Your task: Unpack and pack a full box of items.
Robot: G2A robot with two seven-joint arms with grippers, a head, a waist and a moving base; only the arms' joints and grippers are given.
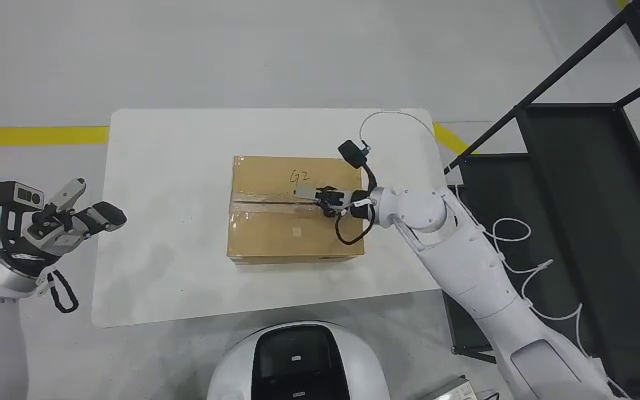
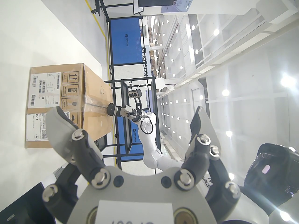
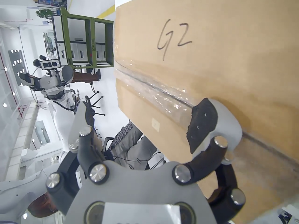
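Observation:
A closed cardboard box (image 1: 295, 220), marked "G2" and taped along its top seam, stands in the middle of the white table (image 1: 170, 200). My right gripper (image 1: 325, 198) is over the box top at the seam, open. One pad (image 3: 205, 122) rests against the clear tape (image 3: 154, 89) on the box (image 3: 210, 59), and the other finger (image 3: 81, 117) stands off in the air. My left gripper (image 1: 95, 215) hangs beyond the table's left edge, well away from the box. It is open (image 2: 128, 122) with nothing between its fingers. From there the box's labelled end (image 2: 44, 89) faces it.
A black metal rack (image 1: 570, 200) stands close to the table's right side, behind my right arm. A yellow floor line (image 1: 50, 135) runs beneath the back part of the table. Bare table surface surrounds the box on all sides.

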